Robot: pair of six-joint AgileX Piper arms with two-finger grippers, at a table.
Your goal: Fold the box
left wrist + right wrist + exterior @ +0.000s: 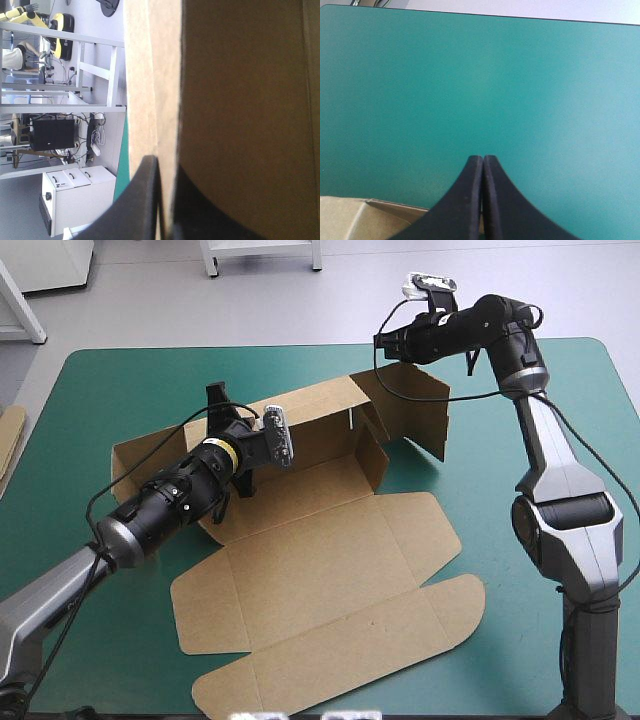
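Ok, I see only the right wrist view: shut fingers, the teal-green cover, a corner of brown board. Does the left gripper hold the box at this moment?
Observer: Yes. The left gripper is shut on the box, with one black finger on each side of a standing wall.
Operator: Which wall is it?
Observer: In the high view it is the far long wall, gripped left of its middle.
Operator: And the lid, does it stand up?
Observer: No. The lid lies flat on the teal-green cover, on the near side of the box.
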